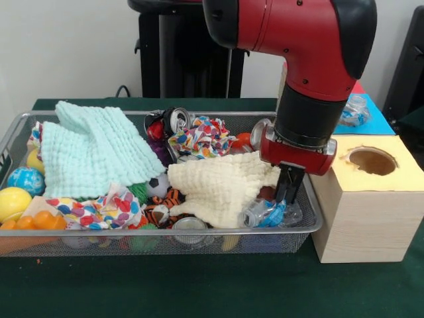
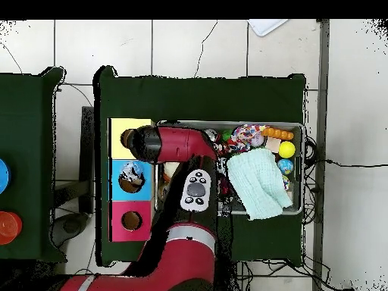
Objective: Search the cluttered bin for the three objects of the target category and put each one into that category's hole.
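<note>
- Arm reaches down into the bin at its end beside the boxes; gripper sits low in the near corner there.
- Dark fingers point straight down, their tips right at a crushed bottle. Can't tell how far apart they stand or whether they have hold of it.
- Bottle: clear crumpled plastic, blue label, lying on its side against the near rim, beside the cream cloth.
- Second crushed bottle lies on the blue-topped box; in the overhead view it sits at the blue hole.
- Yellow-topped box is just beside the bin.
- Mint cloth covers the bin's other end; balls, cans and patterned cloth lie around it.
</note>
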Motion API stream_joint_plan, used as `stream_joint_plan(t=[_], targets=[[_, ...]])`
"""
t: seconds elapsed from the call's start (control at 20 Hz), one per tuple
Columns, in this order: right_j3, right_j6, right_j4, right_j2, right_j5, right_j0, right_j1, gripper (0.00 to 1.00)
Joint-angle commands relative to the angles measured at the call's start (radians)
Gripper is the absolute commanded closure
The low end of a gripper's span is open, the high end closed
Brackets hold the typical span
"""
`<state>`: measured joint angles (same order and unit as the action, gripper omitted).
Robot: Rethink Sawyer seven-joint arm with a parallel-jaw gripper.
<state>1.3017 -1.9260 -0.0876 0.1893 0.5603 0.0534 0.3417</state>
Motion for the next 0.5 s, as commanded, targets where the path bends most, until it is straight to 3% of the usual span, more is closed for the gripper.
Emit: stream_joint_plan(t=[0.05, 0.3, 0.5], targets=[[0.035, 0.052, 0.042, -0.097, 0.089, -0.086, 0.086, 1.0], [0.049, 0.085, 0.051, -0.08, 0.22, -0.121, 0.226, 1.0], [0.045, 0.128, 0.06, -0.091, 0.332, -0.156, 0.293, 1.0]])
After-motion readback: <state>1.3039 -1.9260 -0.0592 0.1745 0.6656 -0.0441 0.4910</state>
